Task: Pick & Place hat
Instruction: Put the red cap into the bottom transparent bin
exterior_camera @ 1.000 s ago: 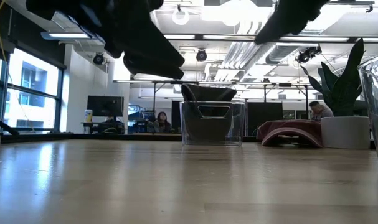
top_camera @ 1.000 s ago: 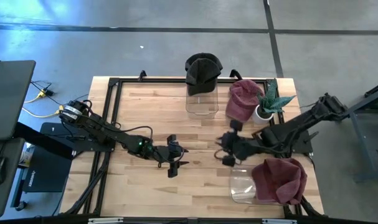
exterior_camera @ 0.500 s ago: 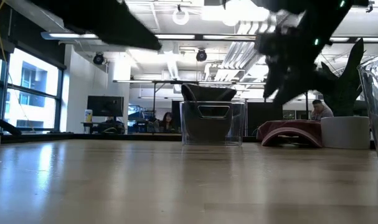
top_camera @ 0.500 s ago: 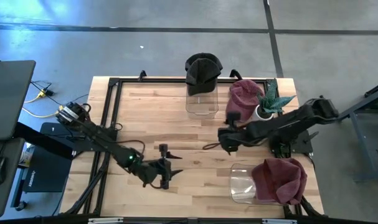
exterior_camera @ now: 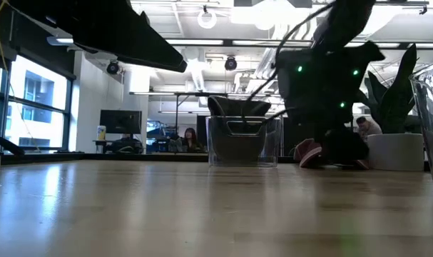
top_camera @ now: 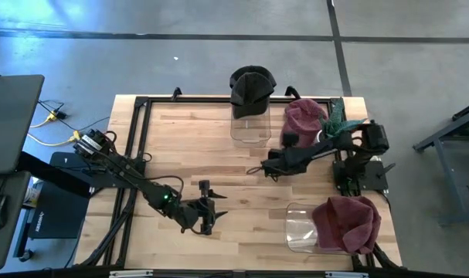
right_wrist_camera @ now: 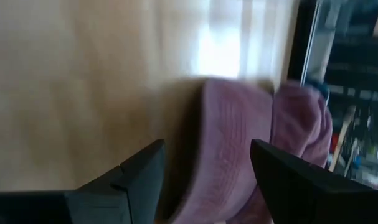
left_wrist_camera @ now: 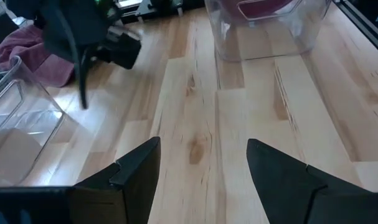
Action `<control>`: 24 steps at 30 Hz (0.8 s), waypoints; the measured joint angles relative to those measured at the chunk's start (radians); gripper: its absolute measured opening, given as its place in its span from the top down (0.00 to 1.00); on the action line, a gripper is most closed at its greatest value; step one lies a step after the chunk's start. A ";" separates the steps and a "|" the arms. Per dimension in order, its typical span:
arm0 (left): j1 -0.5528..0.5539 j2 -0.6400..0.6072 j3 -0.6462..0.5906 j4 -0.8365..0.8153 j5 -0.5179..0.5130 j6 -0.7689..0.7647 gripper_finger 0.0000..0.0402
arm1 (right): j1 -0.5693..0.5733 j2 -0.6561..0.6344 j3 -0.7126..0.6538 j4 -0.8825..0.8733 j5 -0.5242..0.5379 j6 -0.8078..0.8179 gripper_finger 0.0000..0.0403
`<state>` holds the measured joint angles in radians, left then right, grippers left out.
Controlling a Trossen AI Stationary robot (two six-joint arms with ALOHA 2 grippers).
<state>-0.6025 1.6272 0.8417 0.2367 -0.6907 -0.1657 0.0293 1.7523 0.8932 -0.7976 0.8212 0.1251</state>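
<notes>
Right claw point(top_camera: 271, 167) jaws wide, holding nothing, aimed at maroon hat point(right_wrist_camera: 238, 143) lying on bench point(top_camera: 188, 147) by the plant point(top_camera: 336, 123). Come in low, pinch the near fabric edge. Left claw point(top_camera: 206, 210) open, empty, parked mid-bench.

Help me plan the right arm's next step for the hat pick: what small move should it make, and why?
Probably ease the right gripper forward and down onto the maroon hat by the potted plant. Its fingers stand open, the hat is in its wrist view, and nothing is held.
</notes>
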 joint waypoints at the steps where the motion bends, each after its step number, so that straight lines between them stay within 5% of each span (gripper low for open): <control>1: 0.000 0.000 0.000 0.001 0.000 0.000 0.42 | -0.018 0.005 0.000 -0.010 0.001 0.012 0.42; 10: 0.000 0.000 0.000 0.000 0.000 0.000 0.42 | -0.135 0.010 0.000 -0.047 0.018 0.070 0.46; 14: 0.000 0.000 0.000 0.000 0.001 0.000 0.42 | -0.150 0.010 0.000 -0.070 0.046 0.134 0.60; 20: 0.000 0.000 0.000 0.000 0.021 0.000 0.42 | -0.145 0.008 0.003 -0.134 0.101 0.253 0.94; 24: 0.001 0.000 0.000 -0.001 0.019 0.008 0.42 | -0.101 -0.005 0.004 -0.221 0.130 0.391 0.94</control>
<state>-0.6018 1.6268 0.8417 0.2359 -0.6716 -0.1577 -0.0722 1.7476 0.8970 -1.0186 0.9511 0.5164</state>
